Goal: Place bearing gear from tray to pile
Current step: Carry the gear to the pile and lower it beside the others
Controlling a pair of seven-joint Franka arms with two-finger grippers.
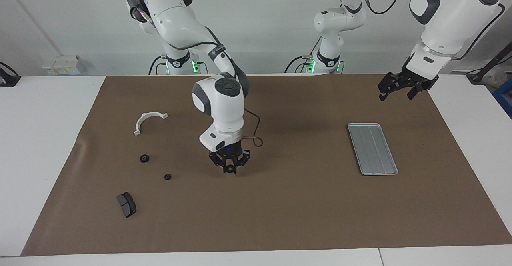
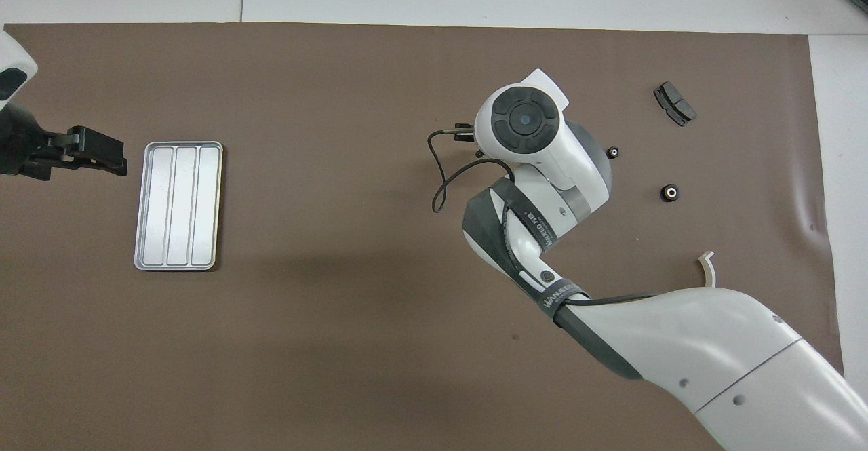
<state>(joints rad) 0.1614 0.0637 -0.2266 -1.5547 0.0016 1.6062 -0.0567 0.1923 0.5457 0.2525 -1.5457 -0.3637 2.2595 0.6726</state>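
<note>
Two claws are mine, and the right claw (image 1: 229, 169) does the work: it hangs over the middle of the brown mat (image 1: 280, 202), between the tray (image 1: 372, 149) and the pile, nearer the pile. Its fingers are pinched on a small black gear (image 1: 229, 169), which sits right at the fingertips, low over the mat; whether it touches the mat I cannot tell. From overhead my own wrist hides both claw and gear.

The tray lies flat toward my left arm's end of the surface, its grooved floor bare. My left claw (image 1: 395, 91) waits in the air over the mat, near its edge at that end, beside the tray and apart from it, fingers spread.

The pile is scattered toward my right arm's end. A white half-ring bracket (image 1: 149, 121) lies nearest to me. Farther out sits a black gear (image 1: 144, 158), then a smaller black gear (image 1: 167, 177), which is the piece closest to what I hold, yet still apart from it. Farthest out lies a dark grey brake pad (image 1: 127, 204). None of these pieces touch one another.
</note>
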